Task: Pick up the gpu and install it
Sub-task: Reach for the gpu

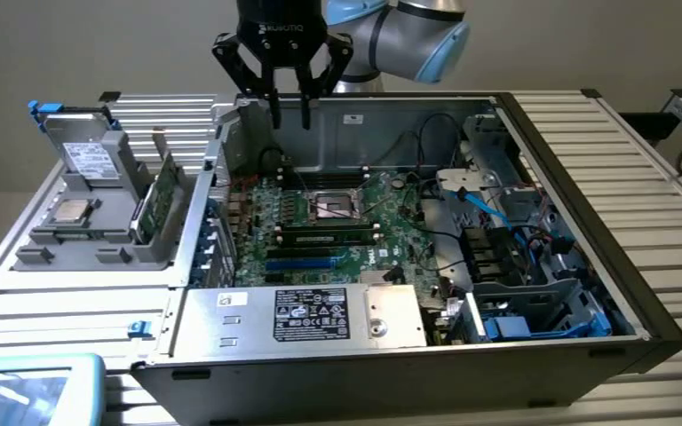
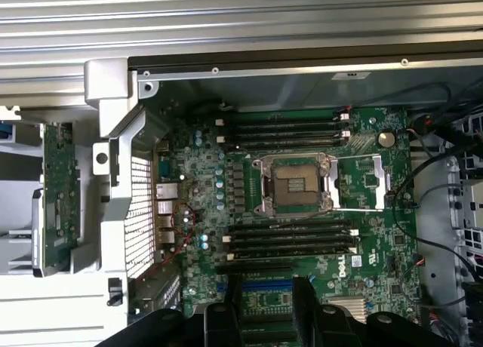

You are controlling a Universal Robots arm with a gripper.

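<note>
The gpu is a green card standing on edge in a grey holder, just outside the open computer case on the exterior view's left. In the wrist view the gpu appears as a narrow green board beside the case's rear panel. My gripper hangs high over the case's back wall, well above and apart from the card. Its black fingers stand open with nothing between them. The wrist view has the gripper over the large green motherboard.
The motherboard lies in the case with an empty CPU socket, memory sticks and blue slots. A silver CPU chip rests on the holder. The power supply and blue cables crowd the case. Slatted table surrounds it.
</note>
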